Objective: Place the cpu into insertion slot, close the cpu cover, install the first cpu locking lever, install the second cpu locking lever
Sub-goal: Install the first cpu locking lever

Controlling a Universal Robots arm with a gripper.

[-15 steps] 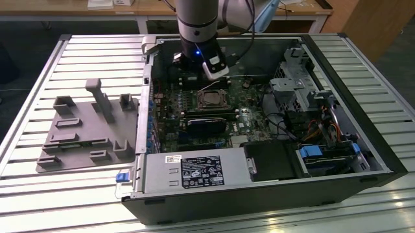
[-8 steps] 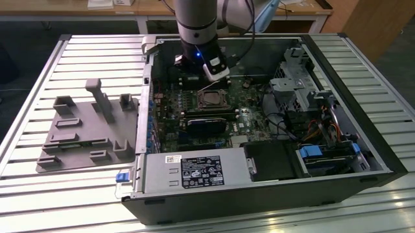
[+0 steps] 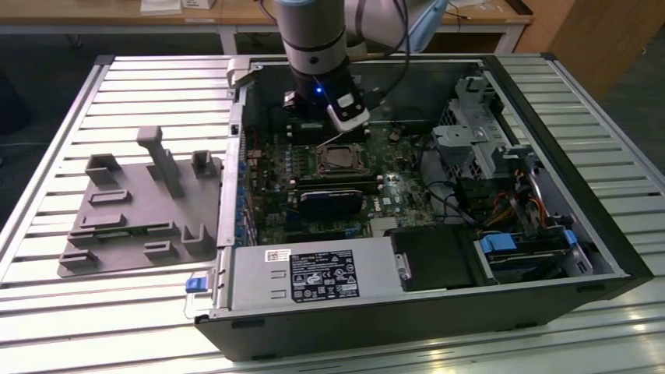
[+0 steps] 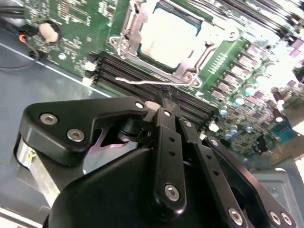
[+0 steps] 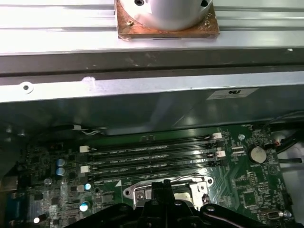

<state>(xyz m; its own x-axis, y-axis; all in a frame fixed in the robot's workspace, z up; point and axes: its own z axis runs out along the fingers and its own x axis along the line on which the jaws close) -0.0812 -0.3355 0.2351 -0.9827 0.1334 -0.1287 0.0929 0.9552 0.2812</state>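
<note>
- cpu (image 4: 167, 34) sits in the insertion slot (image 3: 338, 160) under the lowered cpu cover (image 4: 134, 26); the second wrist view adds a thin locking lever (image 4: 142, 81) jutting past its edge.
- exterior view: arm (image 3: 314, 39) upright inside the computer case (image 3: 416, 312), tool (image 4: 165, 97) fingertips pressed together just beside that lever.

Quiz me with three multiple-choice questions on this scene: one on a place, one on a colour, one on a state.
1. Relative to the computer case, the grey fixture tray lies: A inside it; B on the table, at the exterior view's left of it; C on top of it.
2. The motherboard is: A red; B green; C white.
3. The cpu cover is: A standing upright; B off on the tray; C lying flat around the cpu.
Answers: 1 B, it rests on the table beside the case; 2 B, green shows in both wrist views; 3 C, its frame lies level around the pale chip.
</note>
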